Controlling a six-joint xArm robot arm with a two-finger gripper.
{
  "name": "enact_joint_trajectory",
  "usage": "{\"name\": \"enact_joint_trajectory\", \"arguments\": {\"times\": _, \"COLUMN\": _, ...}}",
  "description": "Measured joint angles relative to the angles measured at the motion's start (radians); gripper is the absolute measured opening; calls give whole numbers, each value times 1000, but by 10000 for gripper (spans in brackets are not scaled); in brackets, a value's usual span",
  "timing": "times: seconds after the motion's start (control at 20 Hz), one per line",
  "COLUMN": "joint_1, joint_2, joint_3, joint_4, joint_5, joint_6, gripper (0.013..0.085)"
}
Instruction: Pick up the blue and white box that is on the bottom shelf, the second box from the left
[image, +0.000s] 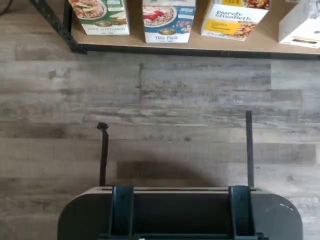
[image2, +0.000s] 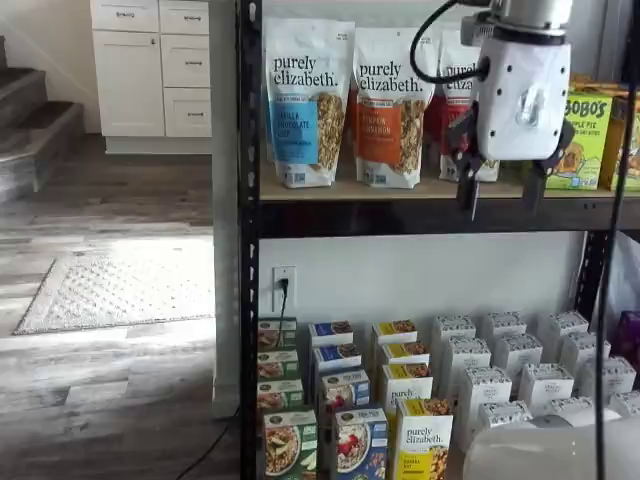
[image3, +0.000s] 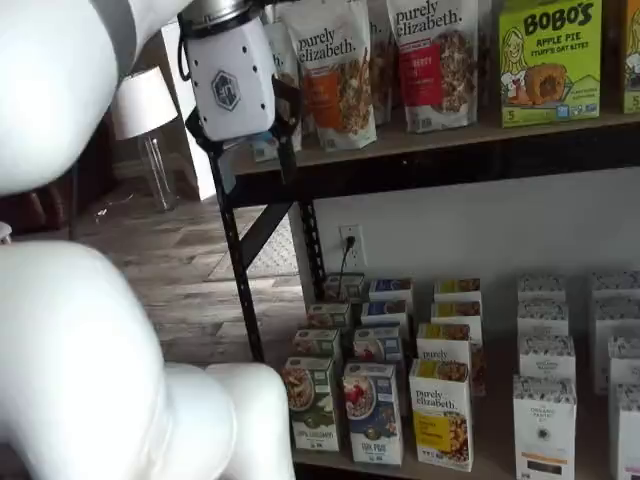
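Observation:
The blue and white box (image: 167, 22) stands at the front of the bottom shelf (image: 225, 45), between a green and white carton (image: 100, 17) and a yellow and white carton (image: 232, 20). It shows in both shelf views (image2: 360, 445) (image3: 373, 415), with more blue cartons lined up behind it. My gripper (image2: 502, 200) hangs high in front of the upper wood-board tier, far above the box. It also shows in a shelf view (image3: 253, 160). Its two black fingers stand apart with a plain gap and hold nothing.
Tall granola bags (image2: 305, 100) and a green Bobo's box (image3: 548, 60) stand on the upper tier. White cartons (image2: 515, 375) fill the right of the bottom shelf. A black rack post (image2: 249, 250) stands left of the cartons. A dark mount (image: 180, 215) shows in the wrist view over grey plank floor.

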Motion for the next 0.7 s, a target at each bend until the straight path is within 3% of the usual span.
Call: {"name": "enact_joint_trajectory", "arguments": {"times": 0.7, "joint_1": 28, "joint_2": 13, "joint_3": 228, "joint_4": 0, "joint_5": -265, "joint_6": 32, "gripper": 850}}
